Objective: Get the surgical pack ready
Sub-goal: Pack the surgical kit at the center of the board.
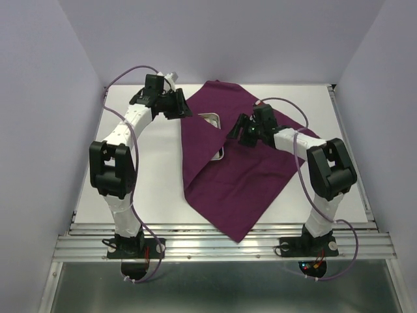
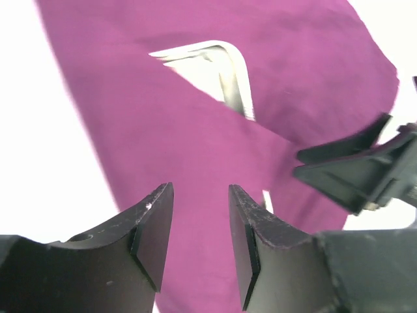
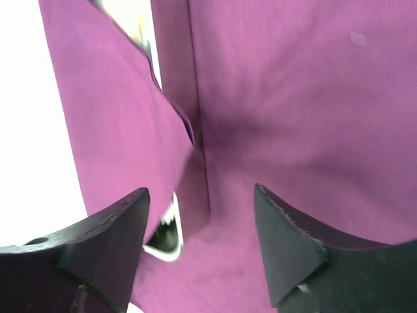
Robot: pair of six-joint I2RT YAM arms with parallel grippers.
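Observation:
The plum-purple cloth (image 1: 244, 176) lies over the middle of the white table, folded over the steel tray (image 1: 210, 119), of which only corners show. The tray also shows in the left wrist view (image 2: 225, 65) and in the right wrist view (image 3: 171, 236). My left gripper (image 1: 184, 107) is open and empty above the cloth's (image 2: 195, 156) left part near the tray's far corner. My right gripper (image 1: 238, 132) is open and empty, just above a fold of the cloth (image 3: 293, 117) to the right of the tray. Scissors, forceps, gauze and packets are hidden.
The white table (image 1: 130, 195) shows bare to the left of the cloth and at the far right (image 1: 339, 130). The cloth's near corner reaches the metal rail (image 1: 221, 244) at the table's front edge. Lilac walls enclose the sides and back.

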